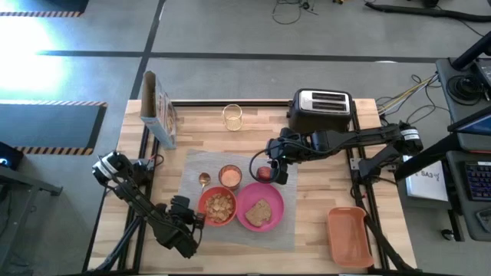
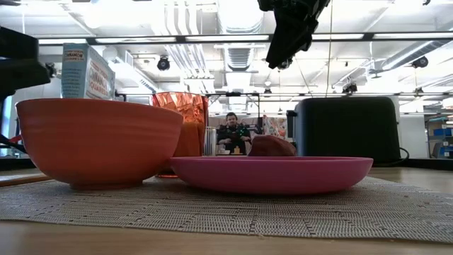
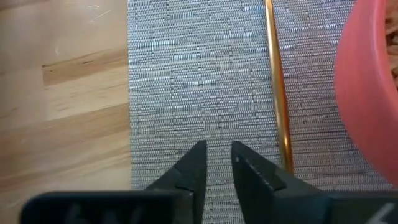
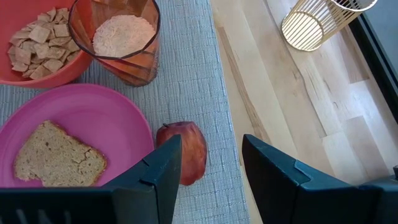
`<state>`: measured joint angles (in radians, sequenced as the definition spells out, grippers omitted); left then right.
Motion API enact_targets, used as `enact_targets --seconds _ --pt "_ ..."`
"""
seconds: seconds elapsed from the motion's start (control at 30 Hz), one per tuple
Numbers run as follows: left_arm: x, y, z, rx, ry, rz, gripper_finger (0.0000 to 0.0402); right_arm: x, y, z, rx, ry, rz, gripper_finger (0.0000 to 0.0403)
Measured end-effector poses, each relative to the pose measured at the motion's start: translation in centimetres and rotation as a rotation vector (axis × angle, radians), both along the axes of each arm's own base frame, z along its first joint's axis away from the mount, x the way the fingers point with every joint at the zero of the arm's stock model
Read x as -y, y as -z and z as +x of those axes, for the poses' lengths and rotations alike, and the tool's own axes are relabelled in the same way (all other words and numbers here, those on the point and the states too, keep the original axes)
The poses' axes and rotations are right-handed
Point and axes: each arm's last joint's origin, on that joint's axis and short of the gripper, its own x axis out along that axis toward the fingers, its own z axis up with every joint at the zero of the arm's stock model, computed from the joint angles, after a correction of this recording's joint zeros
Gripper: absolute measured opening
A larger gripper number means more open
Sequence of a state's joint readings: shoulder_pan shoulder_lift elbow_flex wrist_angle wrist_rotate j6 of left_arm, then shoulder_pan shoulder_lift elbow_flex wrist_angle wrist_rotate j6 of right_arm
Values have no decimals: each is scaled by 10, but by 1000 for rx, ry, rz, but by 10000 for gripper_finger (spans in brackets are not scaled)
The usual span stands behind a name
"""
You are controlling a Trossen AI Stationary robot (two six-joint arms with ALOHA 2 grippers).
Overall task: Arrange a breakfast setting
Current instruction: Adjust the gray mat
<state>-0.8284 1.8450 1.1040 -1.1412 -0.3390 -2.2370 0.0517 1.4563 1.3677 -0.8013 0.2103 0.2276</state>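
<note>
Breakfast setting looked nearly complete on the grey woven mat (image 1: 201, 170).
Slightly parted left gripper (image 3: 217, 163) beside the gold spoon (image 3: 278, 93); open right gripper (image 4: 208, 165) above the red apple (image 4: 185, 151), possibly released.

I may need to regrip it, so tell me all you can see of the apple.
The apple is red with paler streaks, skin smooth and whole. It lies on the grey mat, touching the pink plate at its rim. The right pincer hangs open well above it, not touching it.

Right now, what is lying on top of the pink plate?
One slice of brown toast lies on the pink plate. The plate's surface under the slice is covered. The red apple rests beside it on the mat.
</note>
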Motion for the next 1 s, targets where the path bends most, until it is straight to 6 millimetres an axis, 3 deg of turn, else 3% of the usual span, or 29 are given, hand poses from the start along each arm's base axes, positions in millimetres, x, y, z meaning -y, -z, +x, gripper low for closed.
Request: enact_targets --seconds 0.2,0.7,1.0 --pt "2 3 -7 -30 15 -7 5 0 0 0 0 0 0 160" --pt "4 19 -8 28 48 -83 0 0 0 0 0 0 0 160" --pt "15 15 6 139 76 -152 0 0 0 0 0 0 0 160"
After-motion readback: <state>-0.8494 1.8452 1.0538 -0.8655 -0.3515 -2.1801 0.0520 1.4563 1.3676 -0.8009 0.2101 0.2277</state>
